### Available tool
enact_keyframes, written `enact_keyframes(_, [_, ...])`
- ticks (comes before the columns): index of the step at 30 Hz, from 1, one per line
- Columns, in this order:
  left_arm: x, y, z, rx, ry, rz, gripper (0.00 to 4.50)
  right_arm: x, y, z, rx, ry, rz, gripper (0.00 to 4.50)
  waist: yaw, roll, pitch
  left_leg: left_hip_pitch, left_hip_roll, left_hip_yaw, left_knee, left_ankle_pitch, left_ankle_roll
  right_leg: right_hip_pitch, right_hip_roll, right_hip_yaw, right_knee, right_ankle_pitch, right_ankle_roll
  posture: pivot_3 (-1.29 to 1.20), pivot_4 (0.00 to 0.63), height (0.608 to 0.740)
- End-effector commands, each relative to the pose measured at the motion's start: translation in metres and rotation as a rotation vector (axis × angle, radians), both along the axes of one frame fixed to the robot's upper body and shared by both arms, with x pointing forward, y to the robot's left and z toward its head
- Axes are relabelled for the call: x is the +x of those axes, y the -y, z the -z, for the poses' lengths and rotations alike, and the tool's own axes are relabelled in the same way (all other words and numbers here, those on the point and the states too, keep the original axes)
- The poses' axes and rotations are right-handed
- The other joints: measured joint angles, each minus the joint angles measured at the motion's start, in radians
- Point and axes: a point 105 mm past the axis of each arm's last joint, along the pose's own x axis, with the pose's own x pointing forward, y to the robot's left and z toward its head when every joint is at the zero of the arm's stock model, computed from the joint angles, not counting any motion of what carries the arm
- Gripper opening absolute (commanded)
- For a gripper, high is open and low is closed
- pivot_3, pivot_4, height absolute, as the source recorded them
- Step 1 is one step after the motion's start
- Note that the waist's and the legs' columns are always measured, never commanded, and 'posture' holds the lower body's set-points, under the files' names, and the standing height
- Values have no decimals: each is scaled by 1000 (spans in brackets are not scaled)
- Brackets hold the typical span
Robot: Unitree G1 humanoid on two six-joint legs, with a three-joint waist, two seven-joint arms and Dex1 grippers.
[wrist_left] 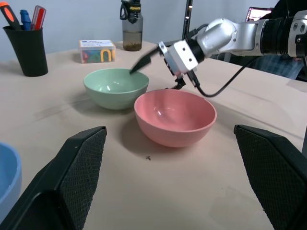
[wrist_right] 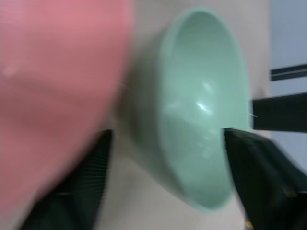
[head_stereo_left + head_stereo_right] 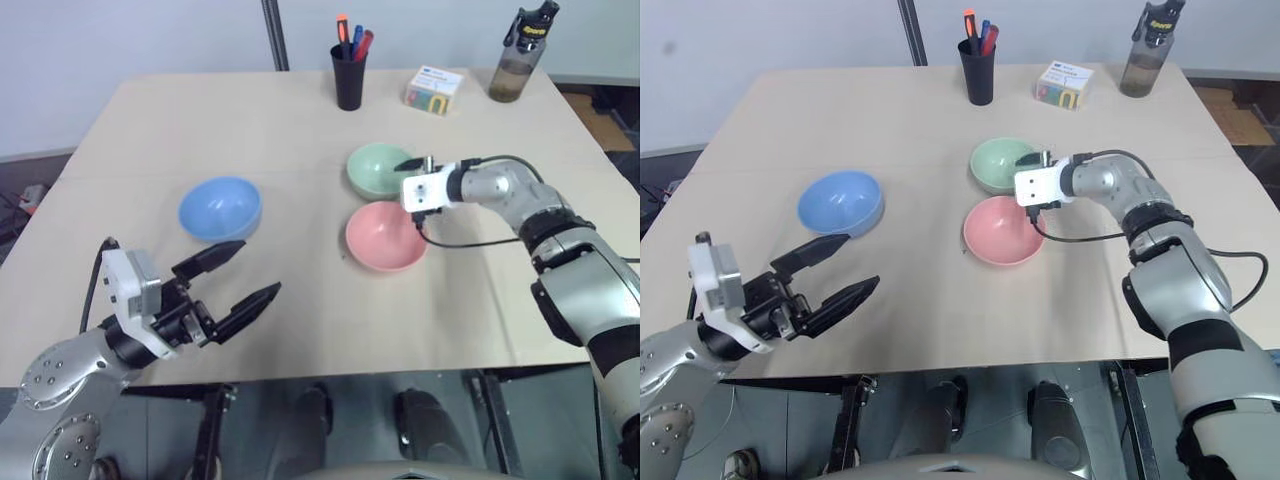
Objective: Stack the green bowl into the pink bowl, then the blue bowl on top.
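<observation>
1. While the green bowl (image 3: 381, 168) sits on the table (image 3: 300, 300) touching the pink bowl (image 3: 385, 236), the right tool (image 1: 156, 72) straddles its rim, fingers apart;
2. left tool (image 3: 243, 273) spread wide, empty, near the blue bowl (image 3: 220, 208).

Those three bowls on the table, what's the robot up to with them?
It is about to stack them. Its right tool is at the rim of the green bowl, one finger over the inside and one outside, not yet closed on it. The pink bowl sits right beside the green one, empty. The blue bowl waits apart on the left, near the open left tool, which touches nothing.
</observation>
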Motion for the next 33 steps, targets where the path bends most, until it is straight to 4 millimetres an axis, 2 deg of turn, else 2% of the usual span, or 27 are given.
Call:
enact_keyframes(1, [-6,1,-12,2,57,-7,4500,4,-4,-13,-15,53,-4,2046,-2,0,0,0,0,0,0,0,0,0,0,0,0,0,0,0,150,740])
enact_keyframes(2, [-6,1,-12,1,57,-10,4500,4,-4,-12,-22,54,-2,1464,-2,0,0,1,0,1,1,0,0,0,0,1,0,0,0,0,150,740])
enact_keyframes(4, [-6,1,-12,0,56,-12,4500,5,-4,-12,-28,57,0,883,-3,0,0,1,0,1,1,0,0,0,1,2,0,0,0,0,150,740])
enact_keyframes(5, [-6,1,-12,0,57,-13,4500,5,-3,-13,-28,58,1,301,-3,0,0,1,0,1,1,0,0,0,1,2,0,1,0,0,150,740])
enact_keyframes(6, [-6,1,-12,-1,57,-14,4500,5,-2,-14,-29,59,1,117,-4,0,0,1,1,1,1,0,0,0,1,2,0,2,2,0,150,740])
enact_keyframes(11, [-3,2,-11,-5,57,-10,4500,3,5,-35,16,56,-15,117,-6,0,0,0,1,1,0,0,0,0,2,2,0,2,3,0,150,740])
enact_keyframes(15, [1,2,-10,-8,58,-3,4500,-11,9,-62,177,-79,-91,117,-5,0,0,0,1,1,1,0,0,0,2,2,0,3,3,0,150,740])
enact_keyframes(17, [3,1,-10,-10,58,0,4500,-25,12,-70,222,-179,-169,117,-5,0,0,0,1,1,1,0,0,0,2,2,0,3,4,0,150,740])
enact_keyframes(20, [6,1,-10,-14,56,15,4500,-56,18,-73,249,-327,-287,117,-1,0,0,1,2,1,0,0,0,1,2,2,-1,3,4,0,150,740])
enact_keyframes(25, [8,-1,-10,-21,38,58,4500,-105,10,-68,321,-467,-343,117,12,1,0,1,4,3,1,0,0,0,3,3,0,3,4,0,150,740])
enact_keyframes(27, [6,-2,-11,-22,29,87,4500,-115,6,-59,319,-509,-332,706,14,2,1,1,5,4,2,0,0,0,4,3,0,3,3,0,150,740])
enact_keyframes(28, [7,-2,-11,-22,27,93,4500,-117,5,-56,316,-521,-317,819,15,1,1,1,6,4,2,0,0,0,5,3,0,4,3,0,150,740])
enact_keyframes(30, [8,-3,-11,-18,25,99,4500,-118,6,-50,301,-535,-279,1632,16,1,1,2,8,5,2,0,0,0,7,4,0,4,2,0,150,740])
enact_keyframes(31, [8,-4,-11,-17,24,101,4500,-118,8,-47,291,-539,-263,1845,16,1,1,2,9,5,3,0,0,0,8,3,-1,4,2,0,150,740])
enact_keyframes(32, [9,-4,-11,-13,22,104,4500,-118,9,-44,284,-546,-249,2385,17,1,1,1,10,5,4,0,0,0,9,4,-1,3,0,0,150,740])
enact_keyframes(33, [8,-5,-12,-12,21,106,4500,-120,10,-42,282,-552,-241,2597,17,1,0,1,10,5,4,0,0,0,9,4,-1,3,0,0,150,740])
